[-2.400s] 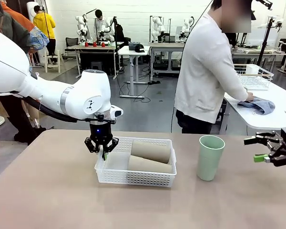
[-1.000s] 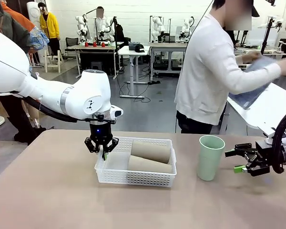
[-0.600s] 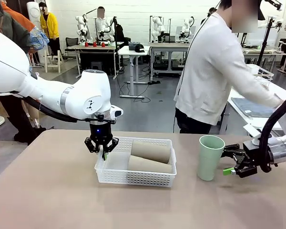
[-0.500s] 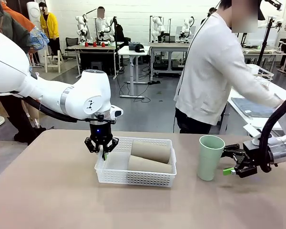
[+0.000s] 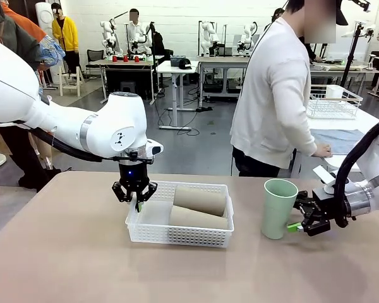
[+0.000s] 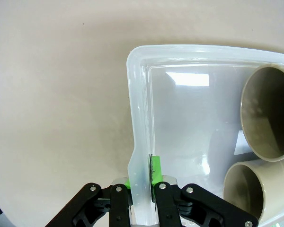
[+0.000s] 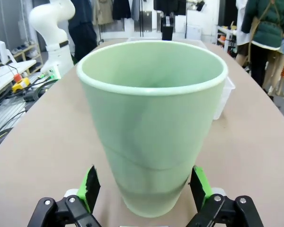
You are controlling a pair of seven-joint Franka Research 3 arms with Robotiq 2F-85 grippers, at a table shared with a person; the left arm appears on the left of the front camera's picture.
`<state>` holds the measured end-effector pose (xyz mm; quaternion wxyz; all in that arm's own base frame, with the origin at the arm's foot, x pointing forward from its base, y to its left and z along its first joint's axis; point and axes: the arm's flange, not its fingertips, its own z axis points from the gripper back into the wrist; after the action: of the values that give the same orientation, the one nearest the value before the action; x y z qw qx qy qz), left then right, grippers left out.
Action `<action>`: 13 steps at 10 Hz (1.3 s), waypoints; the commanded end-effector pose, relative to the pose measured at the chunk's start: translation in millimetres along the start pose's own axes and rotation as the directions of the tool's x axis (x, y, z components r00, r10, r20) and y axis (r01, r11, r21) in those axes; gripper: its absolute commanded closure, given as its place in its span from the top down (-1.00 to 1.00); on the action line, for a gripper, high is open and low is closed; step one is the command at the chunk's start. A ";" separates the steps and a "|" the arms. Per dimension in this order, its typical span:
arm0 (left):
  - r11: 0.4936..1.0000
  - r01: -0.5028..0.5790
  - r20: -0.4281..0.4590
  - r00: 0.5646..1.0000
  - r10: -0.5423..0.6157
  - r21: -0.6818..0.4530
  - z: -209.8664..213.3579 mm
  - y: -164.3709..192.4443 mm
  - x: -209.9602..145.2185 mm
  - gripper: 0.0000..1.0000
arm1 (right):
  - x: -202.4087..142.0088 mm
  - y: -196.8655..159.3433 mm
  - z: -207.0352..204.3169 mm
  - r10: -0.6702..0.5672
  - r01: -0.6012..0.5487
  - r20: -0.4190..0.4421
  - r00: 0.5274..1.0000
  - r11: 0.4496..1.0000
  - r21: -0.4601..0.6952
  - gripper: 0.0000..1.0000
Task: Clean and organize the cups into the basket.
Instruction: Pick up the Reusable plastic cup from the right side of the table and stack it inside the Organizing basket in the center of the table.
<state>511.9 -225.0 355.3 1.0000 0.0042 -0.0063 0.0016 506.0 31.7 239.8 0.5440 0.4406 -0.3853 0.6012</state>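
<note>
Holding the basket by its short wall w/ left end effector, centre-left of front view. Pinching fully closed on the thin white rim, one green pad inside and one outside, at bottom centre of left wrist view.

Seeing 2 tan cups lying on their sides in right half of basket, side by side and touching, open mouths facing the gripped wall.

Seeing also the green cup standing upright, mouth up, on the worktop, centre-right of front view, apart from basket.

Bracketing lower part of this cup w/ right end effector, reaching in from frame right. Gaping wide open, gripping nothing. In right wrist view, showing green pads at lower left and lower right, one each side of cup base w/ a small gap, not touching as far as visible.
</note>
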 end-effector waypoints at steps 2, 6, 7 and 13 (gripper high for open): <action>1.000 0.000 0.005 1.000 0.000 -0.001 2.2 -0.4 0.4 -1.00 | -0.8 -12.6 -22.1 0.021 -0.022 0.027 0.999 1.000 0.003 1.00; 1.000 0.000 0.005 1.000 0.000 -0.001 2.2 -0.4 0.4 -1.00 | 2.7 -18.4 -41.1 0.034 -0.036 0.057 0.998 0.999 0.030 1.00; 1.000 0.000 0.005 1.000 0.000 -0.001 2.2 -0.4 0.4 -1.00 | 2.5 -19.0 -40.4 0.030 -0.032 0.063 0.998 0.999 0.028 -0.20; 1.000 0.000 0.005 1.000 0.000 -0.001 2.2 -0.4 0.4 -1.00 | 83.4 25.9 -15.1 -0.141 0.136 -0.019 0.990 0.977 -0.164 -0.65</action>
<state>512.0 -225.0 355.1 1.0000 0.0042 -0.0062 0.0016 503.1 61.5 272.9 0.5894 0.4240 -0.4019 0.5580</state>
